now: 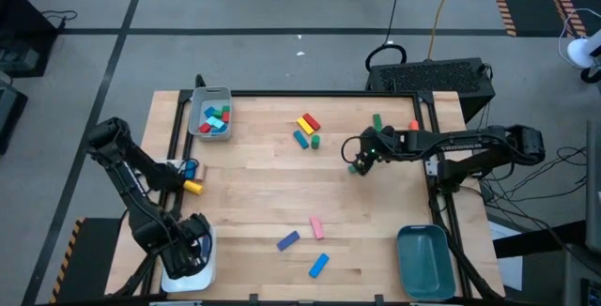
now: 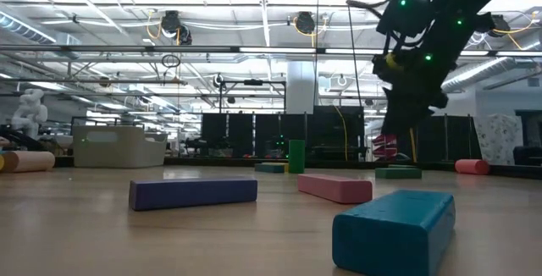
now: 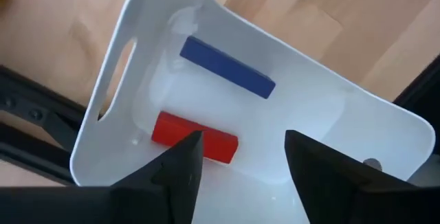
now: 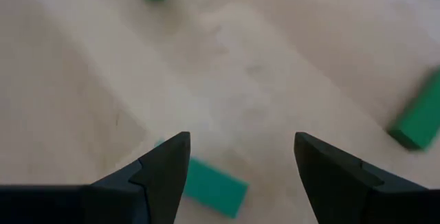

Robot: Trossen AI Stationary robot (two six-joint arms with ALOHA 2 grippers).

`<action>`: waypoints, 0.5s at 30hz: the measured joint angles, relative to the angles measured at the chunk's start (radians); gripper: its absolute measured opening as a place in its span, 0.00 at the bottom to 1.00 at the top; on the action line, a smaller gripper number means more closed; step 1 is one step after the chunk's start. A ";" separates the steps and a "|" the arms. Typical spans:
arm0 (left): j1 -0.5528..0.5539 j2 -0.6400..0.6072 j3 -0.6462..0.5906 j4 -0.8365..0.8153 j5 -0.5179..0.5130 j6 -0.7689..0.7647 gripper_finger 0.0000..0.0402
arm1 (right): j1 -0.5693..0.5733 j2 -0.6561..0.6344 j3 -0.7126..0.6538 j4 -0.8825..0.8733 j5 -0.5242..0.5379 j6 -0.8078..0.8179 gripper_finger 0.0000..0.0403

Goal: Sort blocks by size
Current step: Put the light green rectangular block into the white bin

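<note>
My left gripper (image 1: pixel 192 245) (image 3: pixel 244 145) hangs open, pointing down over the white tray (image 3: pixel 323 121) at the table's near left corner. A blue bar (image 3: pixel 227 66) and a red bar (image 3: pixel 172 128) lie flat on the tray's floor, and nothing is between the fingers. My right gripper (image 1: pixel 360 163) (image 4: pixel 240 145) is open above the table's middle right, slanting down over a teal-green block (image 4: pixel 213 186) that lies flat on the wood just below its fingertips. Other blocks lie loose: red and yellow (image 1: pixel 308 123), pink (image 1: pixel 317 227), purple (image 1: pixel 288 240), blue (image 1: pixel 319 266).
A grey tray (image 1: pixel 197 109) holding several blocks stands at the far left, and a teal tray (image 1: pixel 424 259) at the near right. A yellow cylinder (image 1: pixel 192 186) and a blue block (image 1: pixel 191 167) lie by the left edge. Green blocks (image 4: pixel 419 117) (image 1: pixel 377 120) lie near my right gripper.
</note>
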 joint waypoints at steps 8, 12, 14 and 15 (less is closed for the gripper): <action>0.010 0.000 0.000 0.003 -0.043 0.028 0.52 | 0.005 0.001 0.000 -0.028 -0.179 -0.414 0.61; 0.026 0.000 0.000 0.003 -0.178 0.042 0.52 | 0.004 0.035 0.000 -0.066 -0.174 -0.500 0.61; 0.034 0.000 0.000 0.004 -0.307 0.080 0.52 | 0.004 0.068 0.000 -0.064 -0.173 -0.530 0.61; 0.035 0.000 0.000 0.004 -0.378 0.093 0.52 | 0.004 0.086 0.000 -0.062 -0.173 -0.542 0.61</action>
